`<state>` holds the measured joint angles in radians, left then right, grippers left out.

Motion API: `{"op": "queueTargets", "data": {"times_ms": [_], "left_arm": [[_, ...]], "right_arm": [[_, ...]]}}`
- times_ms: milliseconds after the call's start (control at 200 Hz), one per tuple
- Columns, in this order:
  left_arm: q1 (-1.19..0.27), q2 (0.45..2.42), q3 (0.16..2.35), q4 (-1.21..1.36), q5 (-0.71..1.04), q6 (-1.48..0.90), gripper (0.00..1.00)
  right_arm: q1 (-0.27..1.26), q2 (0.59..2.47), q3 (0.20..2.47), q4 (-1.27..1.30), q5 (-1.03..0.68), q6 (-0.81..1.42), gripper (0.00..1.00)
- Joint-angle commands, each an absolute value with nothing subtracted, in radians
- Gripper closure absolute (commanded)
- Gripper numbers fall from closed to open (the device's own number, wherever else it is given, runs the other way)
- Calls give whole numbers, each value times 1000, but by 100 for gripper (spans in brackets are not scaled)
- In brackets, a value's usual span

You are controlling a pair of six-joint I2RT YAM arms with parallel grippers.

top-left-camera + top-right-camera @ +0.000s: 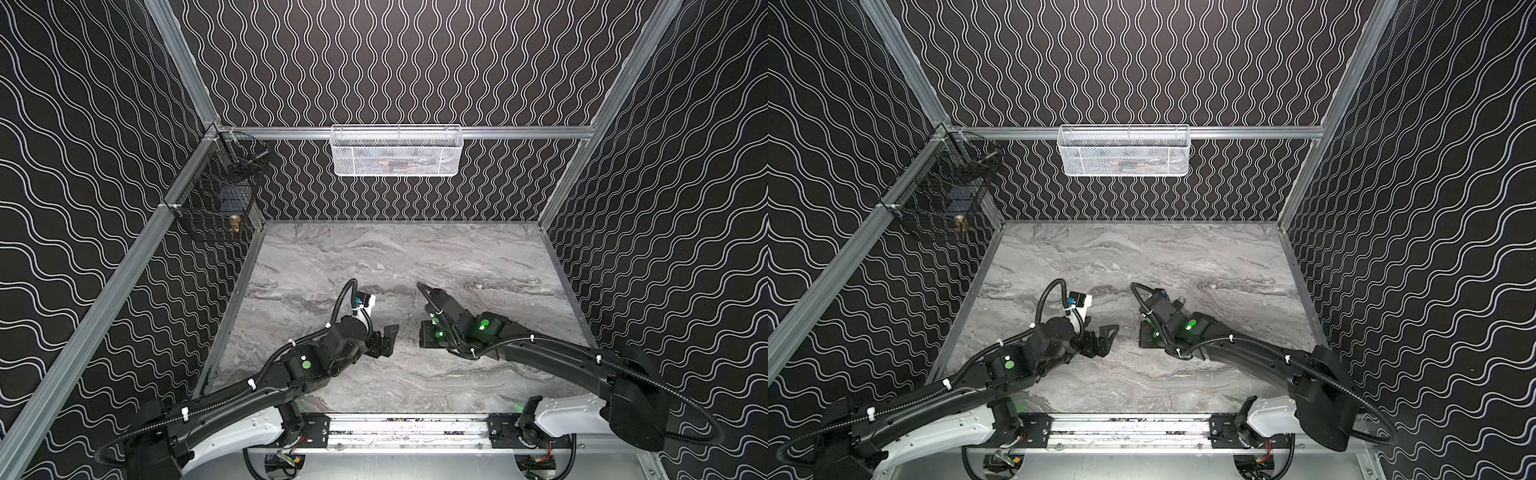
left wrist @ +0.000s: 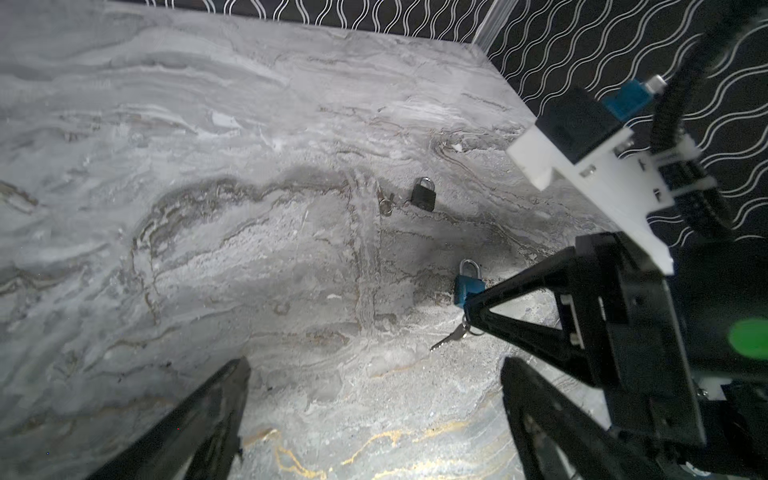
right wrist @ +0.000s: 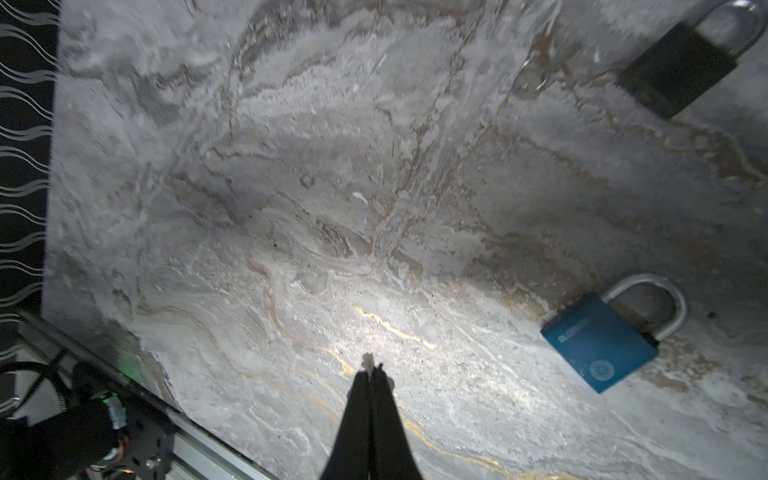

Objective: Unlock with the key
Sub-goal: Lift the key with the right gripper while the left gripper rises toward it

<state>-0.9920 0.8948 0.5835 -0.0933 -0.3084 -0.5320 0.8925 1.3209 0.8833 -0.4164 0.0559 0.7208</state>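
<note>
A blue padlock [image 3: 600, 343] with a silver shackle lies flat on the marble table [image 3: 291, 208]; in the left wrist view the blue padlock [image 2: 465, 286] is partly behind my right gripper's finger. My right gripper [image 3: 372, 368] is shut just beside it. A small silver key [image 2: 451, 337] on a ring sticks out at its fingertips, and only a grey stub shows in the right wrist view. My left gripper [image 2: 372, 370] hovers open over bare marble, facing the right one [image 1: 384, 343].
A black padlock [image 2: 424, 195] lies farther back, with its own keys [image 2: 384, 202] beside it. A white mesh basket [image 1: 397, 151] hangs on the back rail and a black wire basket [image 1: 216, 195] on the left rail. Patterned walls enclose the table.
</note>
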Motion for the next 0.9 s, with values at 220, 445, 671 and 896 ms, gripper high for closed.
{"op": "queueTargets", "data": {"times_ms": [220,445,671,896], "left_arm": [[-988,871,552,105,-235,-314,12],[-943,856,478,232,-172,-215,18],[-765,837,499,230,-65,-541,21],[-679,910,615,208,-31,-1034,20]], "right_arm": [[834,1250,979,-448,-20,605,100],[825,1234,1037,-449,-63,566,100],[825,1224,1078,-433,-78,496,100],[827,1242,1092,-283,-113,437,100]]}}
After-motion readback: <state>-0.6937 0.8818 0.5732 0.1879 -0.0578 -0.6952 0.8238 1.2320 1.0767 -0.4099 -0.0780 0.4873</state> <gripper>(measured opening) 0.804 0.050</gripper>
